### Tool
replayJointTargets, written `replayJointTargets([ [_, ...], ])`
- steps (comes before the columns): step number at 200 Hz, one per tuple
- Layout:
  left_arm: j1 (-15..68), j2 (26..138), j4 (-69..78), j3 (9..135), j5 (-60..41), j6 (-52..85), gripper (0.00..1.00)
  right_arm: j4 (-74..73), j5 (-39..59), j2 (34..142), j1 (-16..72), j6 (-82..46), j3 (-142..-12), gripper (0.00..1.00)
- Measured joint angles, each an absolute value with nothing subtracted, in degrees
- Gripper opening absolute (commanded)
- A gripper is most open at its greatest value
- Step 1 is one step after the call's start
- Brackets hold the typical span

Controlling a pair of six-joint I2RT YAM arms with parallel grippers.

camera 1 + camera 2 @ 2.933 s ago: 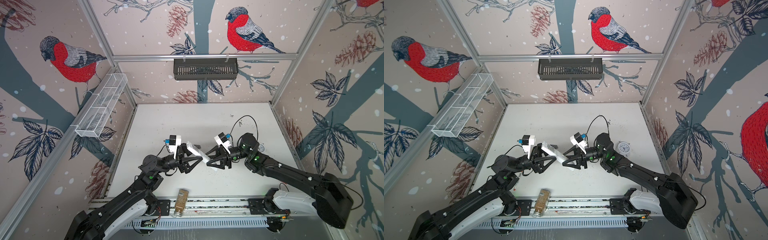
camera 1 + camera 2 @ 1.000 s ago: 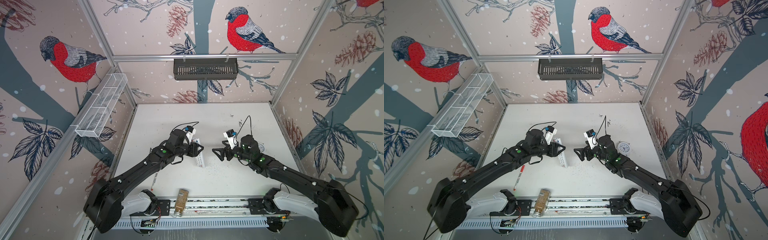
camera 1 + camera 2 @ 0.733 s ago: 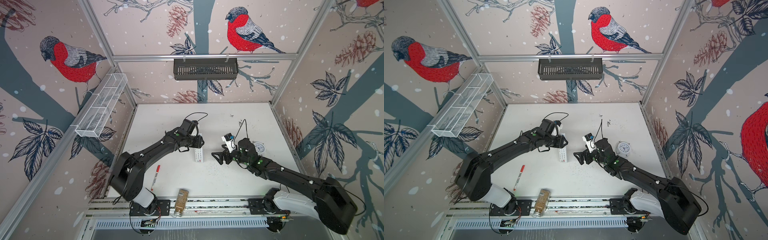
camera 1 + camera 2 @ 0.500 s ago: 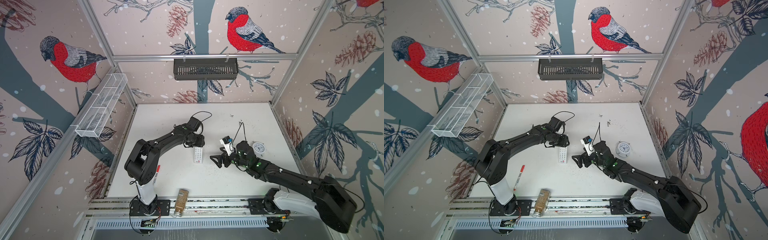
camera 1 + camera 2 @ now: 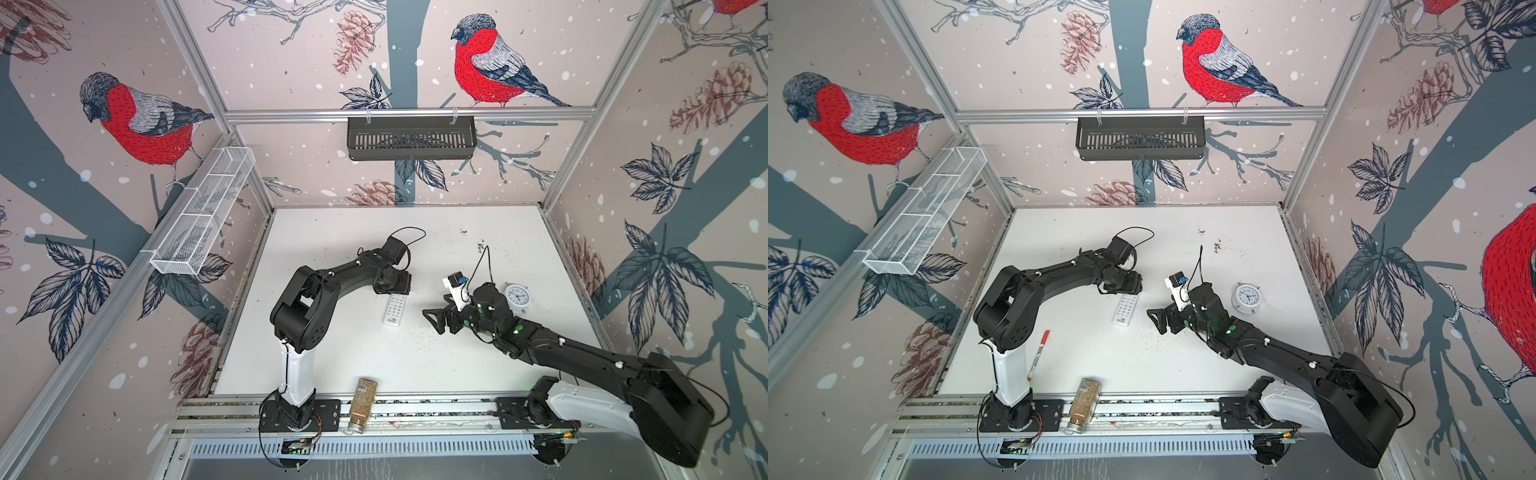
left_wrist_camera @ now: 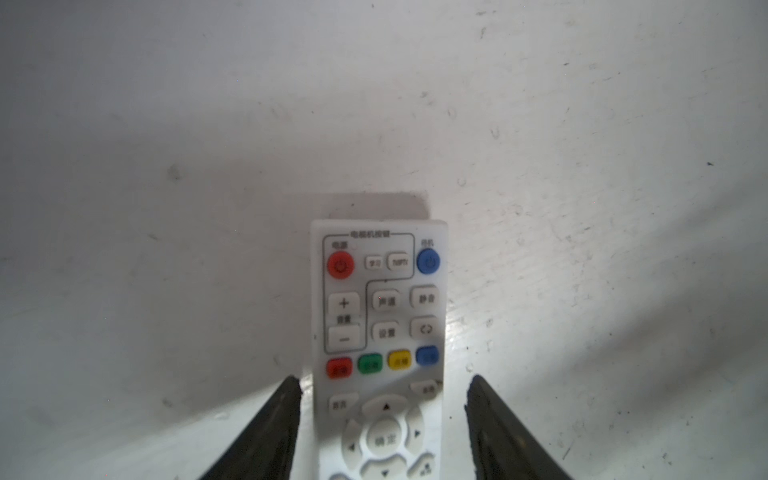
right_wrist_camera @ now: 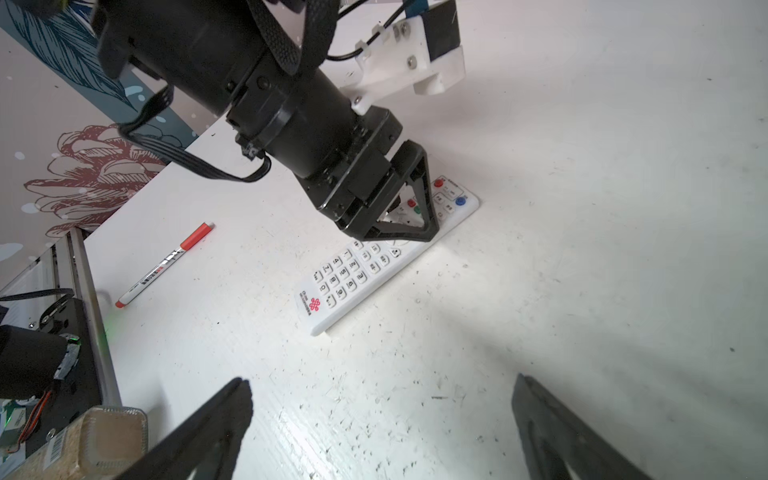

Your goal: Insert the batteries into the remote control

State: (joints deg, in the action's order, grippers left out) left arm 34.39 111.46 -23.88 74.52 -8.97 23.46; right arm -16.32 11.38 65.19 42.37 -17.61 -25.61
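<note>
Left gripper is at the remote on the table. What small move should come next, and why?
Probably lift the left gripper straight up, clear of the remote control. It lies flat on the table, buttons up, and the jaws stand open astride it with a gap on each side, so nothing is held. The right gripper hangs open and empty nearby.

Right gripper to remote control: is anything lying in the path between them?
Nothing visible does. Only bare table lies between the right gripper and the remote control, which lies buttons up. The left gripper straddles its power-button half, jaws apart; the logo end is free.
</note>
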Motion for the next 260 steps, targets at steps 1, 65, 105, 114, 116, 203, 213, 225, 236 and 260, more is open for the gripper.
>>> replayJointTargets([
  [1, 34.39, 111.46, -23.77, 74.46, -8.97, 23.64, 0.69, -16.32, 11.38, 65.19, 42.35, -17.61, -25.63, 1.0],
  [65, 33.69, 104.25, -19.2, 69.84, -8.1, 24.6, 0.9, -14.33, 9.72, 66.83, 41.25, -17.08, -27.16, 0.99],
  [105, 30.63, 93.84, -16.91, 64.42, -4.43, 22.81, 0.97, -11.57, 7.09, 69.45, 40.69, -14.7, -30.52, 0.99],
  [114, 29.85, 90.67, -15.59, 62.39, -2.7, 22.09, 0.97, -10.79, 6.11, 70.3, 40.42, -14.37, -31.77, 0.99],
  [116, 29.67, 89.91, -15.46, 61.89, -2.22, 22.09, 0.97, -10.66, 5.76, 70.5, 40.4, -14.28, -32.08, 0.99],
  [203, 21.06, 64.38, 4.95, 35.48, 25.74, 15.16, 0.97, -9.39, -17.47, 74.41, 36.14, -8.78, -36.73, 1.0],
  [213, 20.95, 62.06, 8.84, 31.86, 29.08, 13.43, 0.97, -12.23, -21.78, 74.13, 35.66, -7.27, -35.18, 0.99],
  [225, 20.8, 59.83, 13.28, 27.81, 31.97, 12.23, 0.97, -16.34, -26.26, 73.97, 35.38, -5.13, -32.93, 0.99],
  [236, 20.69, 58.41, 17.69, 24.08, 34.39, 11.35, 0.97, -21.15, -29.52, 73.78, 34.83, -2.42, -30.3, 0.99],
  [260, 20.69, 58.28, 24.4, 19.29, 37.82, 8.95, 0.97, -34.02, -34.35, 74.19, 32.69, 3.57, -24.05, 1.0],
])
